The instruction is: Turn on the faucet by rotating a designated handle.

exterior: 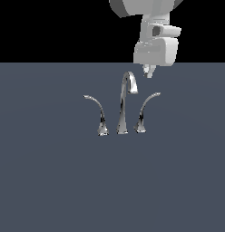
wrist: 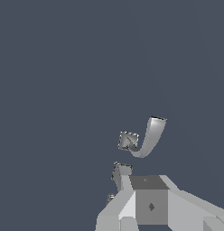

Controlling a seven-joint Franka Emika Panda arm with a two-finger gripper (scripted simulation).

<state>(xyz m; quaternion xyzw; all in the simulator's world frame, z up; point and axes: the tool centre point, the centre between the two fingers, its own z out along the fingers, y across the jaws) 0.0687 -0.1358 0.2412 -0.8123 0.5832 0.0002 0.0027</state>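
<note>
Above handle (exterior: 146, 108) | tool (exterior: 149, 71) tips half-hidden | jaws maybe shut, unclear

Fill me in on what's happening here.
A simulated robot arm hangs its pincer above a chrome faucet standing on a dark grey surface. The pincer sits up by the top of the gooseneck spout, above the handle on the exterior view's right, touching nothing. That handle has not been gripped yet.

The arm (exterior: 153, 31) reaches down from above, jaws pointing downward, spacing unclear.
</note>
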